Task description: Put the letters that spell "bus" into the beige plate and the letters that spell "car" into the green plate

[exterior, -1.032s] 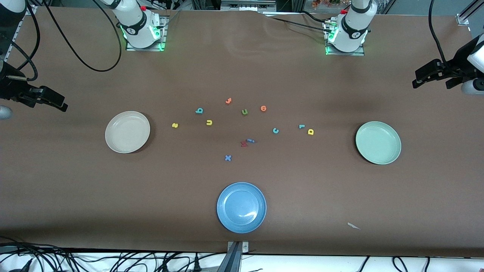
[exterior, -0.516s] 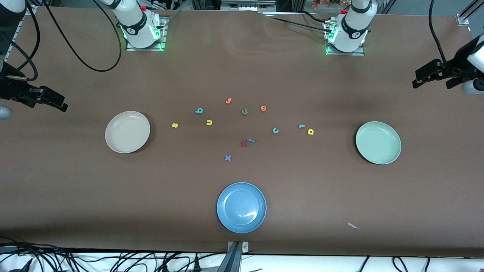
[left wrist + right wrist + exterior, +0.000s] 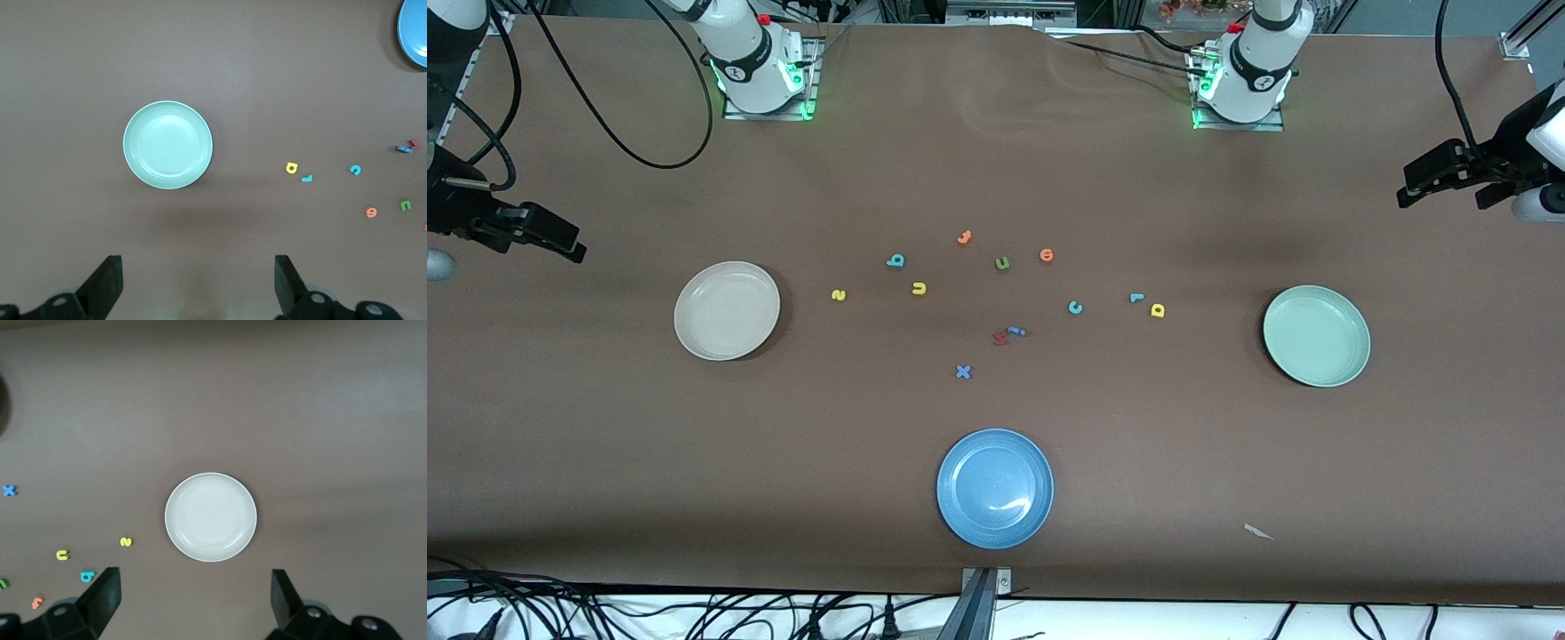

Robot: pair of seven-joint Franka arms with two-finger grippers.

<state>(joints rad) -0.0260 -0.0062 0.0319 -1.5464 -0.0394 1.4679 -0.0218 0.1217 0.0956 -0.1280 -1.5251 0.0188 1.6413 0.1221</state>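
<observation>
The beige plate (image 3: 727, 310) lies toward the right arm's end and the green plate (image 3: 1316, 335) toward the left arm's end. Between them lie the teal "b" (image 3: 895, 260), yellow "u" (image 3: 919, 288) and yellow "s" (image 3: 838, 295), closer to the beige plate. The teal "c" (image 3: 1075, 308), teal "r" (image 3: 1136, 298) and yellow "a" (image 3: 1158, 310) lie closer to the green plate. My left gripper (image 3: 198, 267) hangs open and empty high over the table's end past the green plate. My right gripper (image 3: 195, 580) hangs open and empty high past the beige plate.
A blue plate (image 3: 995, 488) sits nearest the front camera. Other loose letters lie mid-table: an orange one (image 3: 964, 237), a green "u" (image 3: 1002, 263), an orange "o" (image 3: 1047, 256), a red one (image 3: 1000, 339), a blue "i" (image 3: 1016, 332) and a blue "x" (image 3: 963, 372).
</observation>
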